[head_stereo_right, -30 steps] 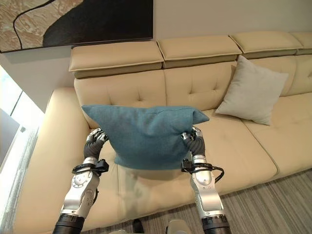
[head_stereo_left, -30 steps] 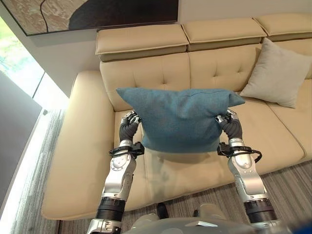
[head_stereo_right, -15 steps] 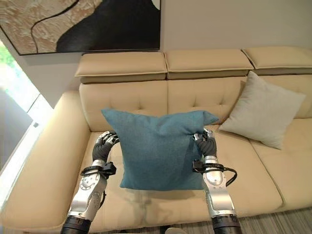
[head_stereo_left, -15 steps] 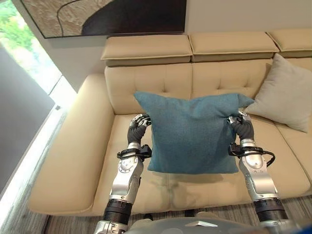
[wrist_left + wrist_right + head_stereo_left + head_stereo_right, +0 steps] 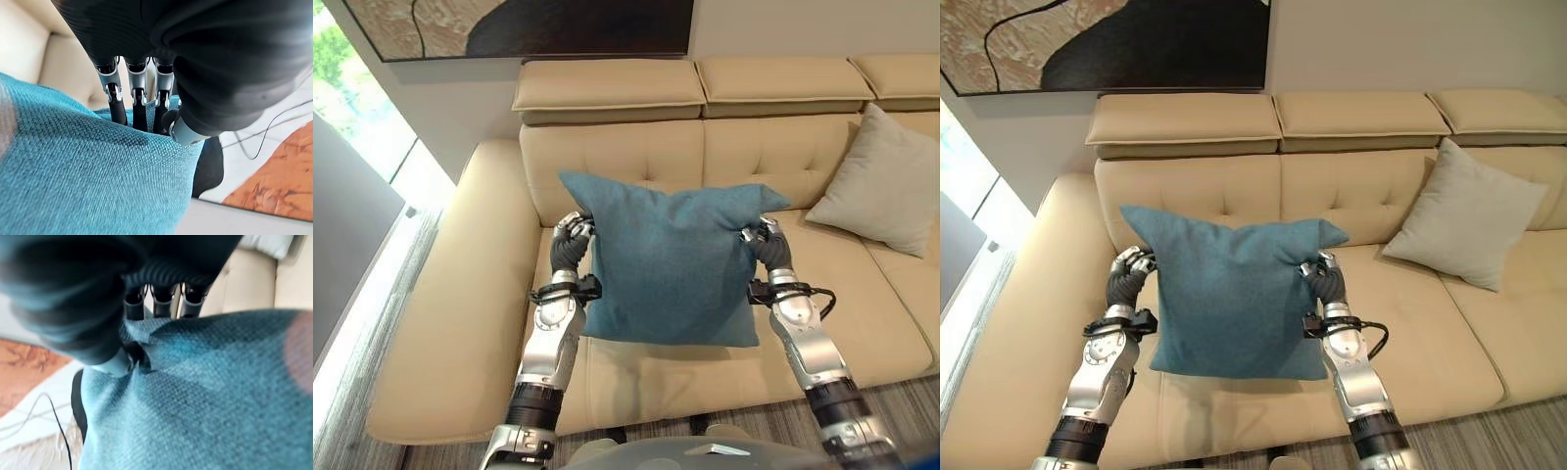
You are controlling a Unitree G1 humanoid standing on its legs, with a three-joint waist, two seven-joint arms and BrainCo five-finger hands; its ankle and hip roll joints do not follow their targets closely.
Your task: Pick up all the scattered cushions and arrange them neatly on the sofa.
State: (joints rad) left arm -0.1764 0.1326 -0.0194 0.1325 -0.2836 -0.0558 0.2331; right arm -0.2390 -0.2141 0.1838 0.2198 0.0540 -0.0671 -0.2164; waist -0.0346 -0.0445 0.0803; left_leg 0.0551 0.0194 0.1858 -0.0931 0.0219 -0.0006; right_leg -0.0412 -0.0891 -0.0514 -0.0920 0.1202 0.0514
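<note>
The blue cushion [image 5: 671, 262] hangs upright between both hands, raised above the sofa [image 5: 470, 294] seat. The left hand [image 5: 570, 238] pinches its upper corner with curled fingers [image 5: 138, 100] and thumb; the right hand [image 5: 764, 241] grips the opposite corner likewise. A beige cushion [image 5: 883, 181] leans against the backrest, well beyond the right hand.

There are two square fabric cushions: one teal blue woven cushion [image 5: 668, 262] at the centre and one pale beige cushion [image 5: 885, 184] at about three o'clock from it. They share one cream tufted leather sofa [image 5: 470, 323] with padded headrests along its top. One framed abstract painting in brown and black [image 5: 529, 27] hangs at twelve o'clock.
</note>
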